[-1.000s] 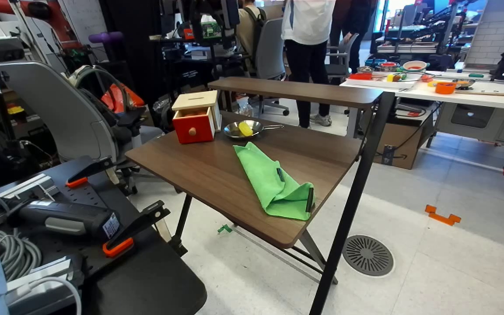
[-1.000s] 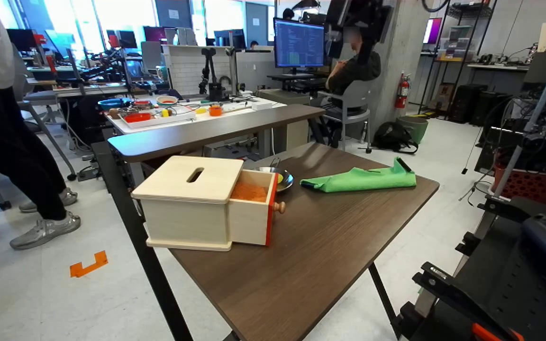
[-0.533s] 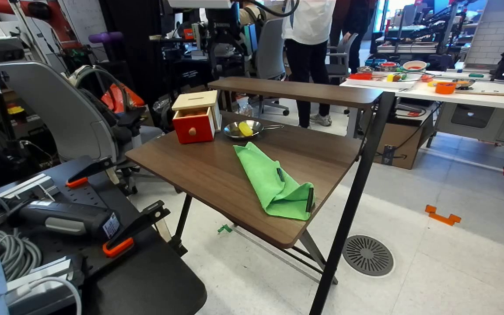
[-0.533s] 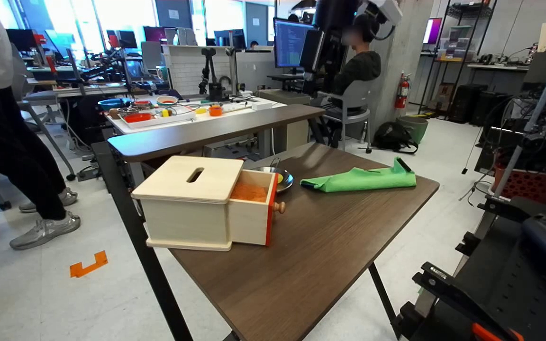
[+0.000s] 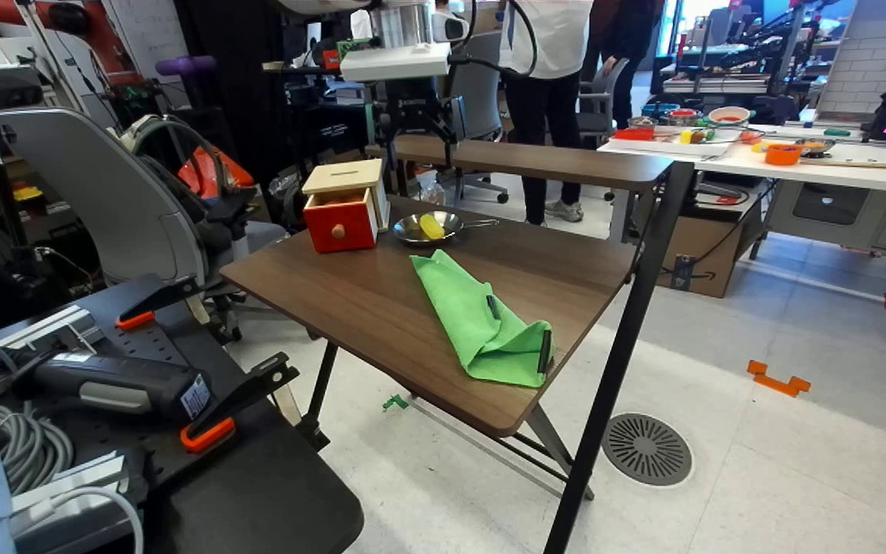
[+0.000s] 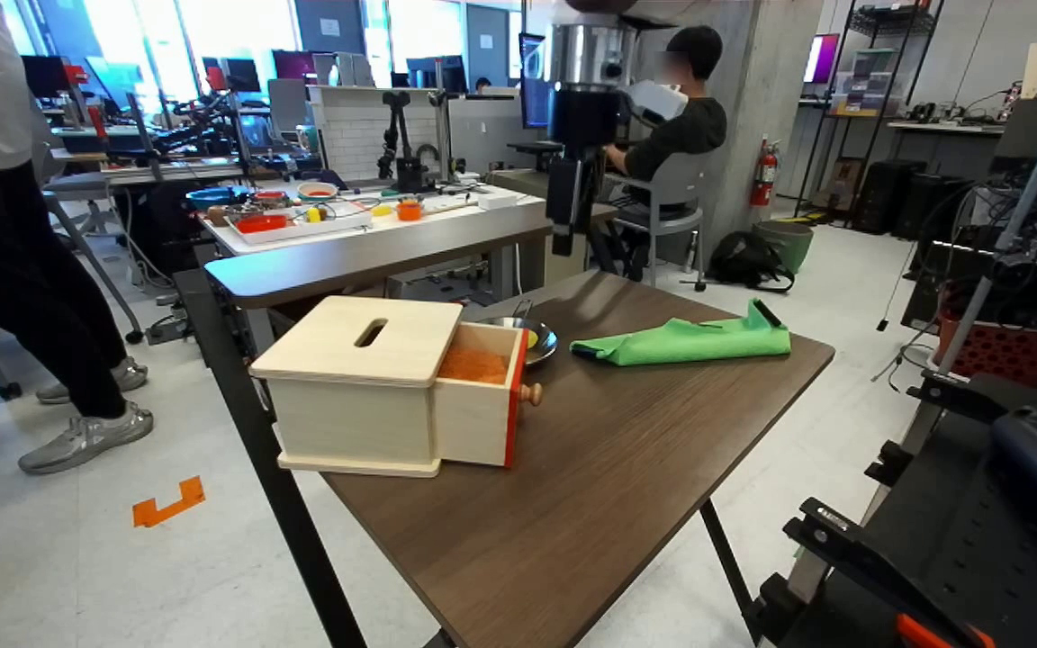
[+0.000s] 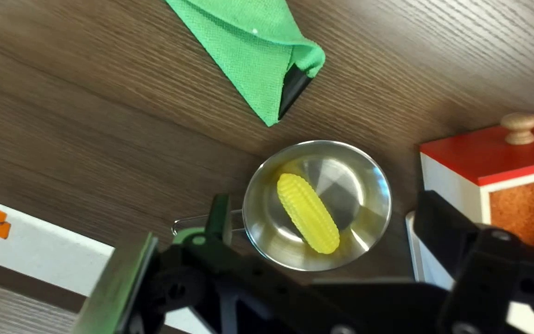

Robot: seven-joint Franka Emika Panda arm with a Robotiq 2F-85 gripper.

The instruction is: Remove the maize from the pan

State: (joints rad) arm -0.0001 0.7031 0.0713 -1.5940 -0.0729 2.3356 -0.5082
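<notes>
Can see in the wrist view the whole maize (image 7: 308,213) inside the pan (image 7: 349,204), with its ends towards eleven and five o'clock. In an exterior view, can find only a small yellow part of it, past the pulled-out drawer (image 6: 473,423). From the pan, in the wrist view, can see the drawer's red front (image 7: 485,154) at three o'clock and, at eleven, one corner of the green cloth (image 7: 248,53). Can see there the gripper (image 7: 325,206) with jaws apart; in an exterior view, cannot see the gap behind a finger (image 6: 563,198).
</notes>
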